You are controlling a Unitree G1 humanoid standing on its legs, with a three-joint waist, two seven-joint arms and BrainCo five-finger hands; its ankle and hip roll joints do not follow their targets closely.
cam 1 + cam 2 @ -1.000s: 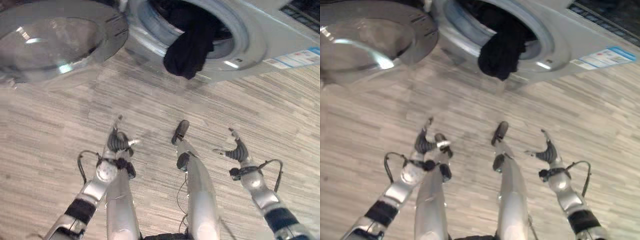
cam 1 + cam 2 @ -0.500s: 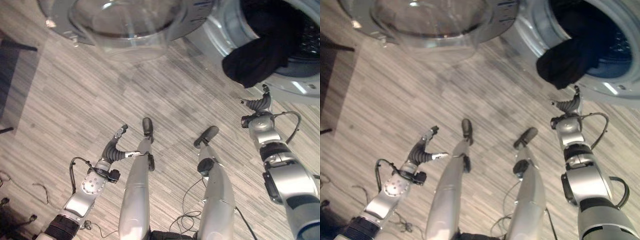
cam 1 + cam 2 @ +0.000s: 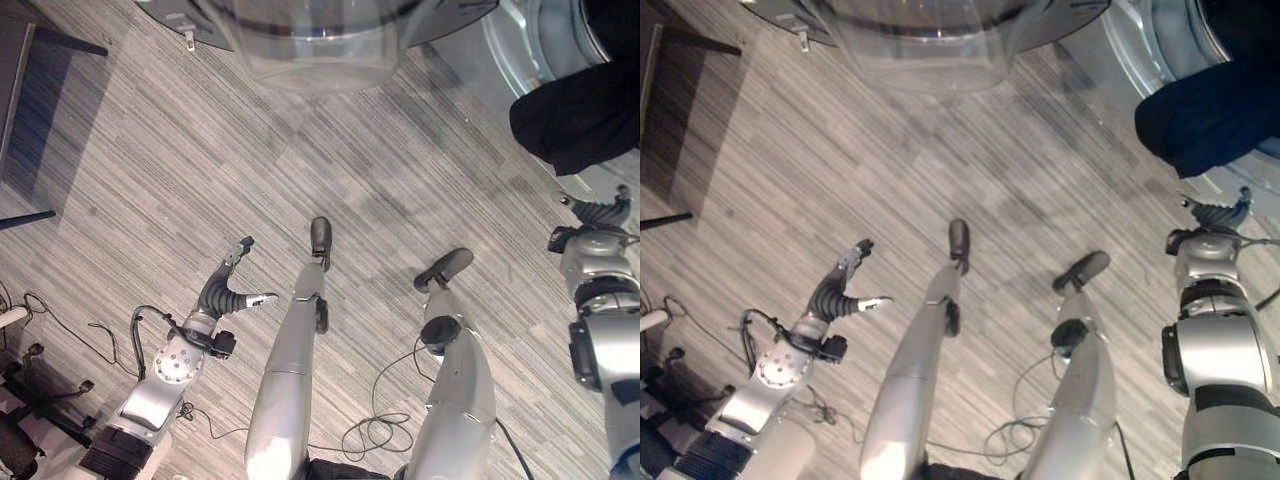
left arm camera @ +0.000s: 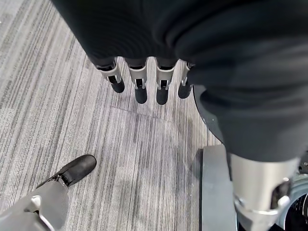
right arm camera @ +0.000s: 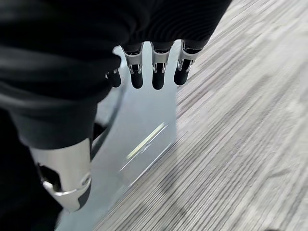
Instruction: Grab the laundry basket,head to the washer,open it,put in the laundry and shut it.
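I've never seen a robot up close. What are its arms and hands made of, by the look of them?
Silver-grey metal arms with black bands. The left hand and right hand have dark ribbed covers and silver fingers with dark tips.

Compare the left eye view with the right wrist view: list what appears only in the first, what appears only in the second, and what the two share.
Only the left eye view: the left hand with fingers relaxed, the open washer door with its glass bowl, and dark clothing hanging out of the drum opening.
Only the right wrist view: the right hand's fingertips from very close, straight and holding nothing.
Both: the right hand, the washer's silver front and the striped floor.
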